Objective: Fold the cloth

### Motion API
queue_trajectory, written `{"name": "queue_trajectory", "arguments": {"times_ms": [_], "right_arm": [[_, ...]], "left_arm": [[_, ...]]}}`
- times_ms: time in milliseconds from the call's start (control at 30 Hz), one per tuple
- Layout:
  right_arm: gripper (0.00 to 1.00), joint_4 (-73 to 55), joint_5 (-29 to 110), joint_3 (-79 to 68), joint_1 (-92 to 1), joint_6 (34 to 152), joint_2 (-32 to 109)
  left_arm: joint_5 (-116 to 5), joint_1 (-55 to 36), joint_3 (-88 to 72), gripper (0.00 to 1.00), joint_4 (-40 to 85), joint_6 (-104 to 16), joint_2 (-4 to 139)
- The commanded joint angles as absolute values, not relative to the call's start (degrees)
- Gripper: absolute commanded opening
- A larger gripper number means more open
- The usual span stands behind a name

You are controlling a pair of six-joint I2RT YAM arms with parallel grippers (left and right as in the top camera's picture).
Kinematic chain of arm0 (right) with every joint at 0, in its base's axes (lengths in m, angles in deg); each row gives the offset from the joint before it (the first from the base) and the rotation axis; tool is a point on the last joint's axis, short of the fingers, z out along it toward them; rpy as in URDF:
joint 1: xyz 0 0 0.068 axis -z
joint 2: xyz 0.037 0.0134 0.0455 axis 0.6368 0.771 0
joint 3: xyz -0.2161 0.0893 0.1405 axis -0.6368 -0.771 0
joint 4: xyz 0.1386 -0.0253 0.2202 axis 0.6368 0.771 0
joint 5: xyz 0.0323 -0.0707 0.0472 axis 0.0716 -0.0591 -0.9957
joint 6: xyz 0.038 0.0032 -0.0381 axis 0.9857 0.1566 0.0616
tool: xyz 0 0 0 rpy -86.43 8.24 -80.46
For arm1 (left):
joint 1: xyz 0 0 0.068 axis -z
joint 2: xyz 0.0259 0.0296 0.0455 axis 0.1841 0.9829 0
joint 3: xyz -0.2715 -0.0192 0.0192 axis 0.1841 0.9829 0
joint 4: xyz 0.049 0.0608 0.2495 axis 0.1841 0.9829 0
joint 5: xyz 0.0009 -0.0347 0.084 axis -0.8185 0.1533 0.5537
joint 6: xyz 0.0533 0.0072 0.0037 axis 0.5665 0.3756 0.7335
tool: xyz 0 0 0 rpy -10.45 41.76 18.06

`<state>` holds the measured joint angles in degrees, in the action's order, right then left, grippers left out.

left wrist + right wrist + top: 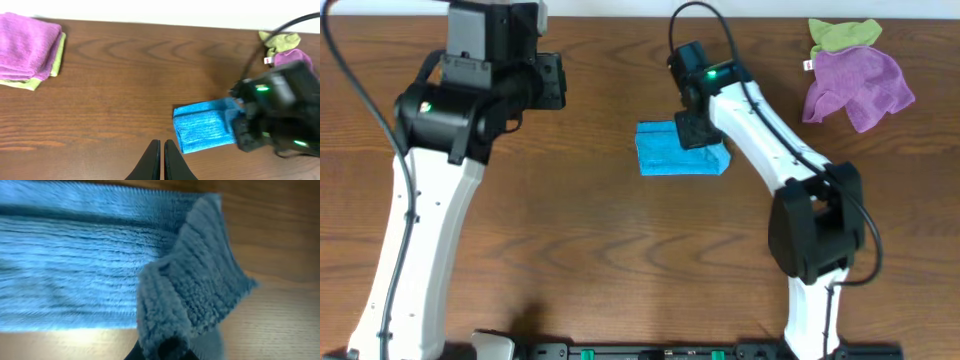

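Observation:
A blue cloth (665, 152) lies folded into a small rectangle at the middle of the table; it also shows in the left wrist view (202, 131). My right gripper (698, 130) is over its right end, shut on a lifted corner of the blue cloth (200, 295) that rises toward the camera. The rest of the cloth (70, 265) lies flat to the left. My left gripper (160, 150) is shut and empty, above bare wood left of the cloth, high at the back left in the overhead view (548, 80).
A loose purple cloth (860, 85) and a green cloth (845, 35) lie crumpled at the back right. A folded stack of purple (27, 45) and green cloths sits at the far left in the left wrist view.

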<state>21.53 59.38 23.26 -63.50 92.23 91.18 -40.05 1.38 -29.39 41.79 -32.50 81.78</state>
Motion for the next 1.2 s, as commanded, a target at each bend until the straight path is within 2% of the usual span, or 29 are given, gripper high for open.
{"name": "queue_trajectory", "arguments": {"times_ms": [0,767,1100,1167], "right_arm": [[0.01,21.03,61.52,24.05,-63.78,92.91,93.65],[0.01,13.18,56.88,24.05,-70.84,89.26,94.41],[0.02,12.24,48.29,24.05,-72.09,89.26,94.52],[0.04,12.24,47.94,24.05,-72.72,89.23,94.52]], "left_arm": [[-39.7,1.01,-29.34,0.06,42.86,-31.67,78.81],[-39.68,1.01,-29.34,0.06,46.92,-31.19,77.89],[-39.65,1.01,-29.34,0.07,46.88,-31.19,77.89],[-39.65,1.01,-29.34,0.08,46.86,-31.19,77.89]]}}
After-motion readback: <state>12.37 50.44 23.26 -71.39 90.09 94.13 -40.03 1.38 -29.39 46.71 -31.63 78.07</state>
